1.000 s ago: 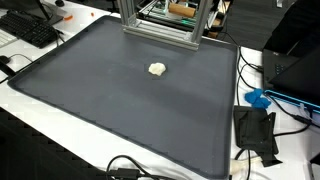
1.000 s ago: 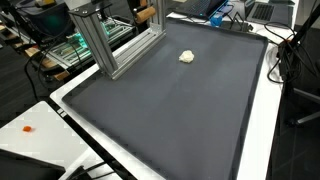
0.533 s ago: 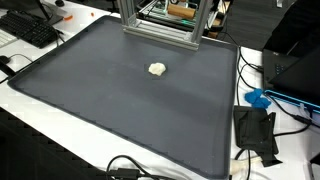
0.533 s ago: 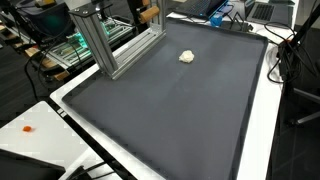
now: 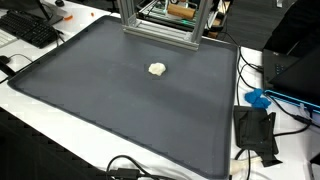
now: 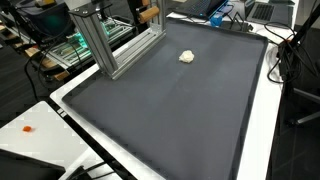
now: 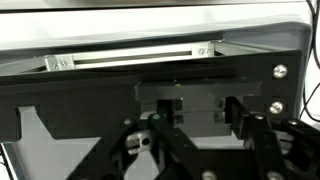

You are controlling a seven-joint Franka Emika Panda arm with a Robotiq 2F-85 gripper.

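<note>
Nothing has shifted since a second ago: the lump and everything around it lie just as they did.

In an exterior view, a small, pale, crumpled lump (image 5: 157, 69) with an uneven, knobbly outline rests on a broad dark grey mat (image 5: 120, 120). The mat is matte and smooth, rectangular, with rounded corners and a low raised rim. The lump sits alone toward 12 o'clock from the mat's centre. A frame (image 5: 160, 25) of ribbed, silvery aluminium bars stands at the mat's 12 o'clock edge, well apart from the lump. A black keyboard (image 5: 30, 28) lies off the mat at 10 o'clock.

In an exterior view from another side, the lump (image 6: 187, 57) lies at about 1 o'clock from the mat's (image 6: 170, 120) centre, with the frame (image 6: 110, 45) standing at 10 o'clock.

In the wrist view, the gripper (image 7: 205, 160) shows only as dark, blurred linkage bars along the 6 o'clock edge, set against a black panel and a pale metal bar (image 7: 130, 57) with screws. How far apart its fingers stand, and whether they have hold of anything, cannot be told.
</note>
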